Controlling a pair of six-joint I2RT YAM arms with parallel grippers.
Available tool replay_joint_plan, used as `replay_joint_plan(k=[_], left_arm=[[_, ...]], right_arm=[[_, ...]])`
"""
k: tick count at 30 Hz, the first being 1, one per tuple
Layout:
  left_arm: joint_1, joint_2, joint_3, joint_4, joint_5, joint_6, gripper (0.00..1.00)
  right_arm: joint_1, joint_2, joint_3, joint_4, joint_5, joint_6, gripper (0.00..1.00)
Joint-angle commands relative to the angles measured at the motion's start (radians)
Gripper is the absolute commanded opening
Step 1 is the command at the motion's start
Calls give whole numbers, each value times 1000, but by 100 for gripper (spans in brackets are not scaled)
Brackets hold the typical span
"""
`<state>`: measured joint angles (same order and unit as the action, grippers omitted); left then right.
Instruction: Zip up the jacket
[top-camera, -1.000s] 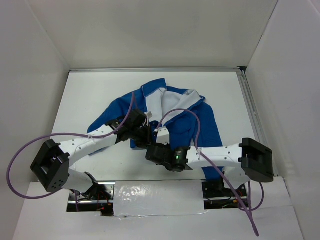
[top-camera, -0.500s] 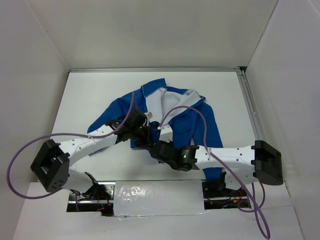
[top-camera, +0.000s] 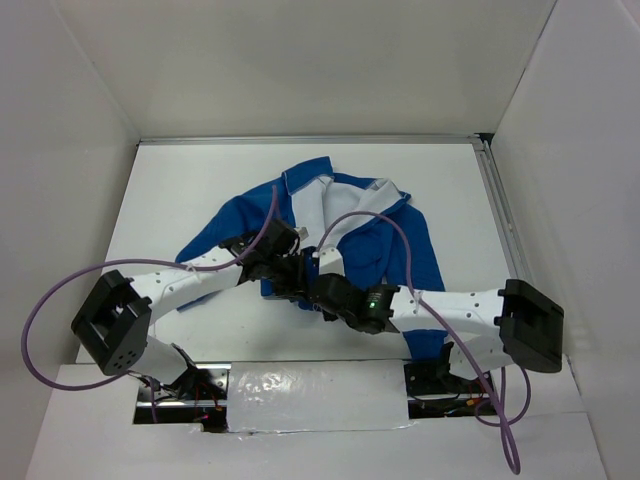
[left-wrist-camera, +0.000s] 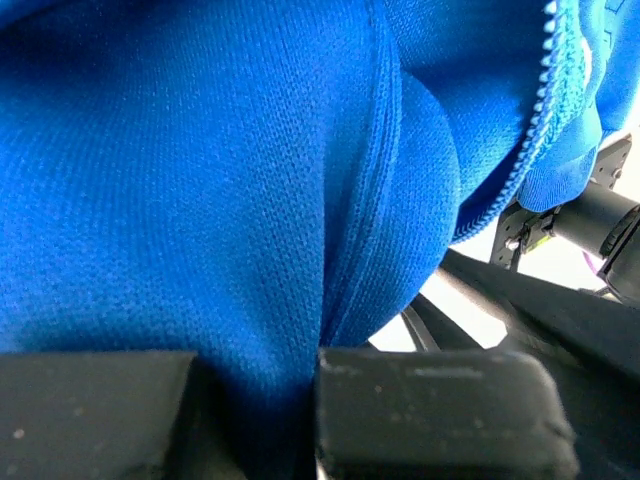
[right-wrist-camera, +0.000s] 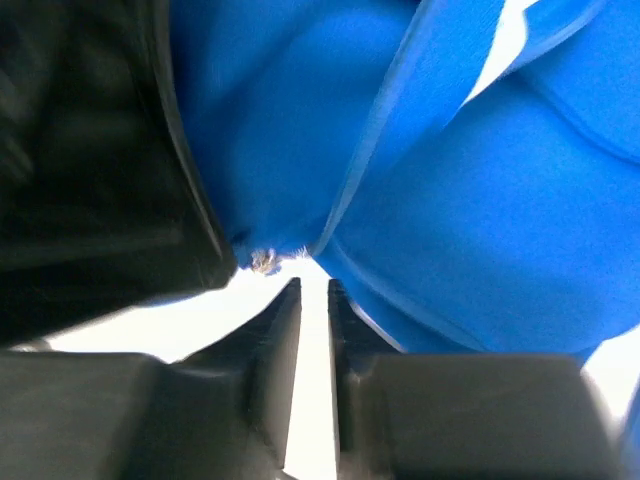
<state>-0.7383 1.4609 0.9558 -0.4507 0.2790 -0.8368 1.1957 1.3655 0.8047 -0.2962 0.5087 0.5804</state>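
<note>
The bright blue jacket (top-camera: 405, 240) lies on the white table, its front open and the white lining showing near the collar. My left gripper (top-camera: 288, 272) is at the jacket's lower hem and is shut on a fold of blue fabric (left-wrist-camera: 200, 180), which fills the gap between its fingers (left-wrist-camera: 257, 368). The pale zipper teeth (left-wrist-camera: 535, 130) run along an edge at upper right. My right gripper (top-camera: 318, 287) sits just beside it. Its fingers (right-wrist-camera: 314, 300) are almost together with nothing between them, just short of the hem (right-wrist-camera: 500, 220) and a small zipper end (right-wrist-camera: 262, 260).
White walls enclose the table (top-camera: 170, 190) on three sides. A metal rail (top-camera: 500, 220) runs along the right edge. Purple cables (top-camera: 60, 290) loop off both arms. The left gripper's dark body (right-wrist-camera: 90, 180) is close on the right gripper's left.
The right arm's wrist has moved slightly right and forward at the jacket's lower hem beside the left gripper. The left gripper keeps its hold on the fabric, shifted slightly.
</note>
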Motion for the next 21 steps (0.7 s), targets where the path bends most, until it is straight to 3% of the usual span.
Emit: replay_joint_plan(k=[1, 4, 8, 21], left_arm=[[-6, -8, 37, -2, 14, 16, 0], [-6, -24, 37, -2, 8, 21, 0], [-6, -31, 43, -6, 8, 28, 0], [-4, -57, 37, 9, 46, 51, 0]], right_arm=[[7, -49, -68, 112, -120, -77, 26], [5, -75, -122, 184, -180, -116, 40], [-1, -89, -166, 265, -245, -151, 43], [-59, -6, -156, 407, -209, -224, 50]])
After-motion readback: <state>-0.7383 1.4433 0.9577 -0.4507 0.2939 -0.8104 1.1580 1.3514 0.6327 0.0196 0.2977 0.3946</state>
